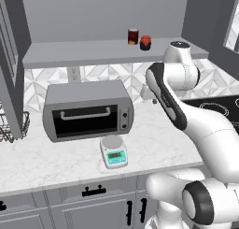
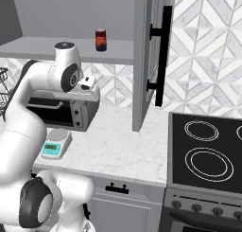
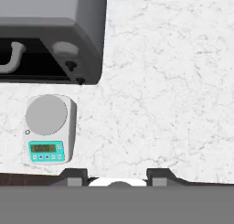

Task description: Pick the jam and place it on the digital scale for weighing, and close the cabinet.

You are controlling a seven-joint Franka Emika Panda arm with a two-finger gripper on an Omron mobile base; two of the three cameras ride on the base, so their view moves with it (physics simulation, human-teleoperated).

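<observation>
jam (image 1: 145,42) on cabinet shelf (image 1: 93,53) | pincer (image 3: 117,176) agape above counter (image 3: 160,104), well apart

- We find hardly any readable text in these frames.
- The digital scale (image 3: 47,128) on the counter (image 3: 164,95) has a small green display (image 3: 45,148) on its teal front panel. It shows a row of dark digits, too small for us to read, possibly zeros.
- Below the display is a row of small buttons (image 3: 46,157); we can make out no legends on them.
- The toaster oven (image 1: 87,109) has knobs (image 1: 124,118) on its right side, and we can read no markings there.
- The jam (image 1: 145,42) and the can (image 1: 133,36) on the cabinet shelf show no label we can read.
</observation>
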